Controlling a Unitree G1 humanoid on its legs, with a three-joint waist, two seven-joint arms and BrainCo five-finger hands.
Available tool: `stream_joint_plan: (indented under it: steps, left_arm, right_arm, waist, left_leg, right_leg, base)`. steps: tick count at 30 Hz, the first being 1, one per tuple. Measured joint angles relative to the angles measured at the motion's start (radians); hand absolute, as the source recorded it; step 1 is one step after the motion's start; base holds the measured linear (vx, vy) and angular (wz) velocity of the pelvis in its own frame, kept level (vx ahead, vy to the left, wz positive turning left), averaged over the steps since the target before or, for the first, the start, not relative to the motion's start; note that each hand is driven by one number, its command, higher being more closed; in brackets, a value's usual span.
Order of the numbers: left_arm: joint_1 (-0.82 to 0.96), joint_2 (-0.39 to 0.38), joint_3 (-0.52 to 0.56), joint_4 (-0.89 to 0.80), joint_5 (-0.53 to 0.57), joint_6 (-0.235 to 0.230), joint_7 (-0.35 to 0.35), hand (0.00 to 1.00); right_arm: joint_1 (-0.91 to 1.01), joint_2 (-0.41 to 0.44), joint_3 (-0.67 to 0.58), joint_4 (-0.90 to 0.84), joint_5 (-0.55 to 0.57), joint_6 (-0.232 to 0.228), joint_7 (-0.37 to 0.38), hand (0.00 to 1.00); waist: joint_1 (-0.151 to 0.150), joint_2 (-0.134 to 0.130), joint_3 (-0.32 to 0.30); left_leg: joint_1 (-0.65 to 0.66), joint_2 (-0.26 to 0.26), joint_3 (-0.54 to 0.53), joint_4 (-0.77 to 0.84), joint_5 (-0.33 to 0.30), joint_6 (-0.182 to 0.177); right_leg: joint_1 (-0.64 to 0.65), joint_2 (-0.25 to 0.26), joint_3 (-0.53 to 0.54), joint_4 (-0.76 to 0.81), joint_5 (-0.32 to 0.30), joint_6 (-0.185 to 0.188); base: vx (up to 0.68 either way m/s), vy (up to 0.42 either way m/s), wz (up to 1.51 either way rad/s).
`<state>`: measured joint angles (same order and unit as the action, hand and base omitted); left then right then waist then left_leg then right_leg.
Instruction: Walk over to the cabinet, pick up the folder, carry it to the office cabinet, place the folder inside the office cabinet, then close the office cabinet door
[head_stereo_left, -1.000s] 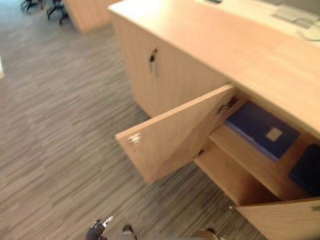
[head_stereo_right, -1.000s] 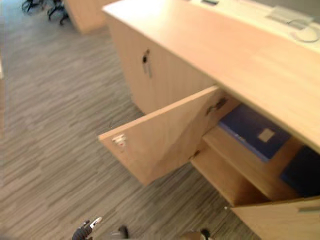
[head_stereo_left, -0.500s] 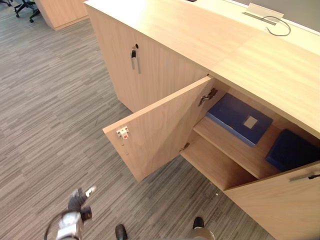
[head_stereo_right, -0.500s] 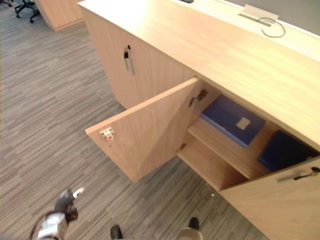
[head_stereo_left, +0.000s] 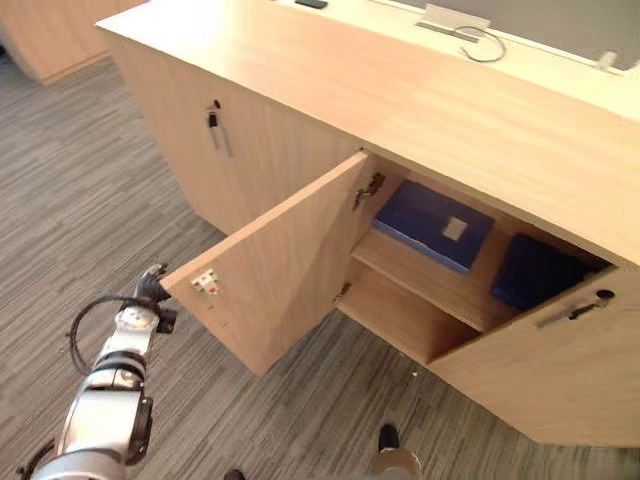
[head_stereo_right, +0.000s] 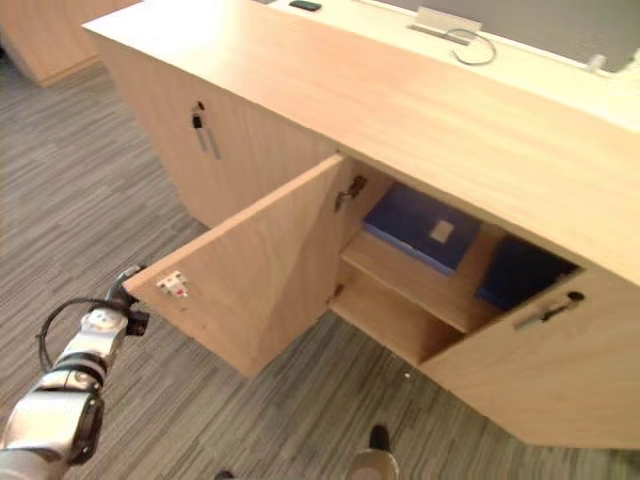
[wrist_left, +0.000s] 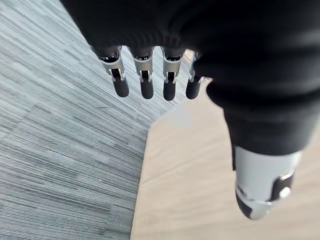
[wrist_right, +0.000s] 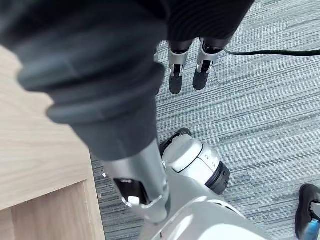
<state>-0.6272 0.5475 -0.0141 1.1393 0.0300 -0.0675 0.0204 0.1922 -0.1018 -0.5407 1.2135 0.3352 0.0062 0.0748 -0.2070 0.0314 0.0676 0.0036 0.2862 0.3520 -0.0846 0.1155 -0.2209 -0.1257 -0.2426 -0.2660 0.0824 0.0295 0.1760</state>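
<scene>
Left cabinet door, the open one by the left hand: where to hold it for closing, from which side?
Take the door at its free edge by the latch plate, farthest from the hinge. Come from its outer face; the left hand, fingers straight, is beside that edge. The door stands swung wide, so pushing there likely gives most leverage.

The blue folder (head_stereo_left: 428, 222) is lying flat on the upper shelf (head_stereo_left: 420, 277) inside the light-wood office cabinet (head_stereo_left: 450, 110), with a pale square label facing up. One door is hanging open: the left door (head_stereo_left: 275, 265) is swung way out, and the right door (head_stereo_left: 545, 370) is shut.
</scene>
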Motion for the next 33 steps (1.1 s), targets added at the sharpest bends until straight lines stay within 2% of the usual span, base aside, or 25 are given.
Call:
stream_joint_plan:
  steps: [2,11,13,14,15,16,17,19,20,21,23,25,28,30,32,33]
  left_arm:
    - [-0.039,0.007,-0.03,0.025,0.003,-0.003,-0.007,0.0]
    - [-0.066,-0.016,-0.205,0.042,0.016,0.009,-0.018,0.0]
    - [-0.065,-0.035,-0.29,0.023,0.05,0.008,-0.018,0.0]
    - [-0.054,-0.053,-0.372,-0.029,0.074,0.009,-0.018,0.0]
    - [-0.038,-0.065,-0.434,-0.088,0.092,0.008,-0.018,0.0]
    - [0.002,-0.107,-0.549,-0.233,0.115,0.009,-0.001,0.0]
    - [0.011,-0.122,-0.563,-0.27,0.122,0.01,0.009,0.0]
    - [0.046,-0.156,-0.682,-0.39,0.12,-0.006,0.001,0.0]
    - [0.073,-0.198,-0.756,-0.437,0.101,-0.017,-0.016,0.0]
    - [0.098,-0.241,-0.78,-0.444,0.053,-0.018,-0.023,0.0]
    - [0.139,-0.289,-0.874,-0.447,-0.045,-0.049,-0.095,0.0]
    - [0.211,-0.349,-1.011,-0.46,-0.125,-0.057,-0.2,0.0]
    - [0.27,-0.44,-1.065,-0.462,-0.199,-0.057,-0.257,0.0]
    - [0.273,-0.463,-1.067,-0.464,-0.236,-0.057,-0.269,0.0]
    - [0.28,-0.48,-1.077,-0.48,-0.281,-0.057,-0.28,0.0]
    - [0.284,-0.482,-1.082,-0.487,-0.288,-0.057,-0.282,0.0]
  right_arm:
    - [0.007,-0.001,0.021,-0.001,-0.001,0.0,0.001,0.0]
    - [0.054,0.024,0.024,-0.002,-0.002,0.001,0.001,0.0]
    - [0.054,0.035,0.025,-0.002,-0.002,0.0,0.001,0.0]
    - [0.054,0.039,0.025,-0.003,-0.002,0.0,0.001,0.0]
    - [0.053,0.041,0.025,-0.004,-0.002,0.0,0.001,0.0]
    - [0.05,0.045,0.023,-0.004,-0.002,-0.004,0.0,0.0]
    - [0.044,0.047,0.023,-0.003,-0.002,-0.005,-0.001,0.0]
    - [0.028,0.048,0.021,-0.003,-0.001,-0.006,-0.007,0.0]
    - [0.015,0.05,0.018,-0.003,-0.001,-0.007,-0.013,0.0]
    - [0.005,0.051,0.016,-0.002,-0.001,-0.01,-0.017,0.0]
    - [-0.022,0.06,0.01,-0.004,-0.001,-0.014,-0.025,0.0]
    - [-0.059,0.075,0.0,-0.007,0.0,-0.027,-0.033,0.0]
    - [-0.07,0.077,-0.005,-0.027,0.0,-0.027,-0.035,0.0]
    - [-0.072,0.076,-0.005,-0.044,-0.002,-0.027,-0.035,0.0]
    - [-0.074,0.064,-0.002,-0.042,-0.002,-0.028,-0.036,0.0]
    - [-0.074,0.062,-0.001,-0.042,-0.003,-0.028,-0.036,0.0]
  waist:
    - [-0.014,0.001,0.001]
    - [-0.012,-0.017,0.014]
    - [-0.005,-0.022,0.017]
    - [0.001,-0.025,0.018]
    - [0.003,-0.025,0.018]
    - [0.004,-0.026,0.016]
    - [0.005,-0.026,0.016]
    - [0.005,-0.024,0.015]
    - [0.005,-0.024,0.012]
    - [0.006,-0.024,0.009]
    - [0.01,-0.025,0.008]
    - [0.001,-0.024,0.006]
    - [0.002,-0.018,0.007]
    - [-0.002,-0.008,0.013]
    - [-0.006,0.013,0.026]
    - [-0.008,0.015,0.025]
  left_leg:
    - [0.001,0.008,0.013,0.0,0.0,-0.001]
    - [-0.001,0.029,0.033,0.0,0.003,-0.019]
    - [-0.004,0.03,0.031,0.0,0.004,-0.021]
    - [-0.006,0.03,0.027,0.0,0.005,-0.022]
    - [-0.009,0.03,0.024,0.0,0.005,-0.022]
    - [-0.025,0.031,0.01,-0.002,0.005,-0.022]
    - [-0.031,0.032,0.007,-0.002,0.006,-0.023]
    - [-0.042,0.033,-0.008,-0.002,0.007,-0.022]
    - [-0.047,0.034,-0.015,-0.001,0.008,-0.022]
    - [-0.052,0.034,-0.021,-0.001,0.008,-0.022]
    - [-0.053,0.034,-0.027,-0.001,0.008,-0.021]
    - [-0.039,0.031,-0.023,-0.001,0.006,-0.021]
    - [-0.036,0.025,-0.024,0.001,0.003,-0.018]
    - [-0.036,0.017,-0.03,0.015,0.001,-0.014]
    - [-0.047,0.012,-0.054,0.081,-0.038,-0.005]
    - [-0.059,0.011,-0.065,0.105,-0.046,-0.004]
  right_leg:
    - [-0.01,0.009,0.009,0.001,0.001,-0.002]
    - [-0.028,0.031,0.028,0.001,0.01,-0.014]
    - [-0.028,0.032,0.026,0.001,0.011,-0.015]
    - [-0.028,0.031,0.024,0.0,0.011,-0.016]
    - [-0.028,0.031,0.022,0.0,0.011,-0.016]
    - [-0.03,0.03,0.018,-0.006,0.01,-0.014]
    - [-0.031,0.031,0.015,-0.008,0.01,-0.014]
    - [-0.032,0.031,0.003,-0.01,0.009,-0.012]
    - [-0.031,0.031,0.001,-0.009,0.01,-0.012]
    - [-0.031,0.031,0.001,-0.007,0.01,-0.012]
    - [-0.029,0.031,-0.003,-0.003,0.01,-0.013]
    - [-0.023,0.026,-0.003,0.003,0.011,-0.013]
    - [-0.019,0.019,-0.005,0.003,0.011,-0.013]
    - [-0.009,0.008,-0.007,0.005,0.01,-0.012]
    - [0.007,-0.014,-0.017,0.039,-0.024,0.017]
    - [0.007,-0.022,-0.023,0.052,-0.045,0.02]
  base:
    - [-0.03,-0.024,-0.24]
    - [-0.02,-0.011,-0.06]
    - [-0.05,-0.009,0.03]
    - [-0.04,-0.008,0.05]
    - [-0.05,-0.01,0.14]
    - [-0.02,-0.007,0.14]
    - [-0.02,-0.011,0.2]
    - [0.02,-0.01,0.16]
    - [0.06,0.0,0.18]
    - [0.06,0.006,0.22]
    - [0.06,0.009,0.11]
    - [0.05,0.004,-0.05]
    - [0.01,0.001,0.0]
    - [-0.03,0.009,0.12]
    - [-0.07,0.014,0.21]
    - [-0.1,-0.02,0.34]
